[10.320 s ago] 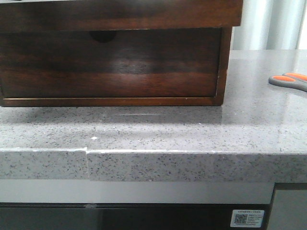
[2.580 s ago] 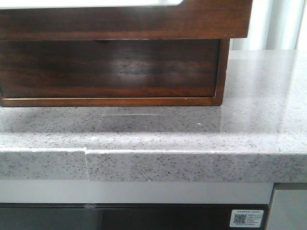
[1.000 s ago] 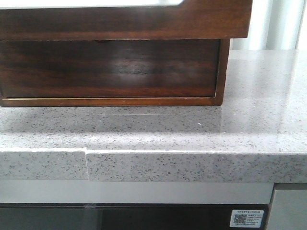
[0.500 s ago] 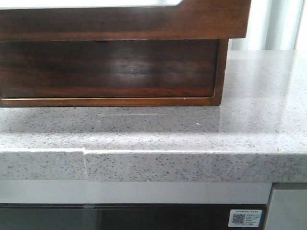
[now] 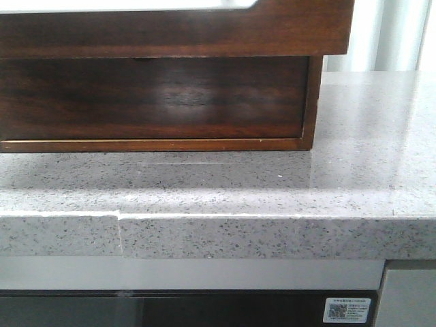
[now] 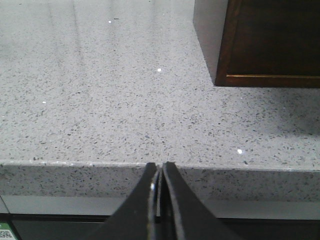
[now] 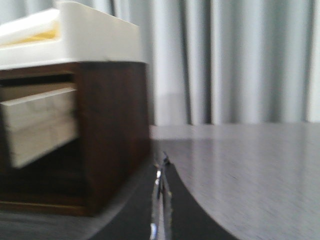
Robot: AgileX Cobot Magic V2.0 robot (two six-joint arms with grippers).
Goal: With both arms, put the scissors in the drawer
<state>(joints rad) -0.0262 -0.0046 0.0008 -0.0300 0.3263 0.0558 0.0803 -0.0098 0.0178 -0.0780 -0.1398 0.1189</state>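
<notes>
The drawer [image 5: 177,27] stands pulled out of the wooden box [image 5: 157,99]; its plain dark front fills the top of the front view, with a strip of white interior above it. In the right wrist view a pale drawer side [image 7: 40,125] sticks out of the box [image 7: 112,135]. The scissors are out of view in every frame. My left gripper [image 6: 160,165] is shut and empty, low at the counter's front edge [image 6: 75,172]. My right gripper [image 7: 161,167] is shut beside the box's right side, blurred, with nothing clearly in it. Neither arm shows in the front view.
A grey speckled counter [image 5: 225,184] carries the box, with a seam in its front edge [image 5: 120,225]. A white tray [image 7: 85,40] sits on top of the box. Curtains [image 7: 240,60] hang behind. The box's corner [image 6: 270,50] lies ahead of the left gripper.
The scissors that lay on the counter at the right 10 seconds ago are gone, and the drawer front has come further out. Over the last second the scene has shifted slightly left.
</notes>
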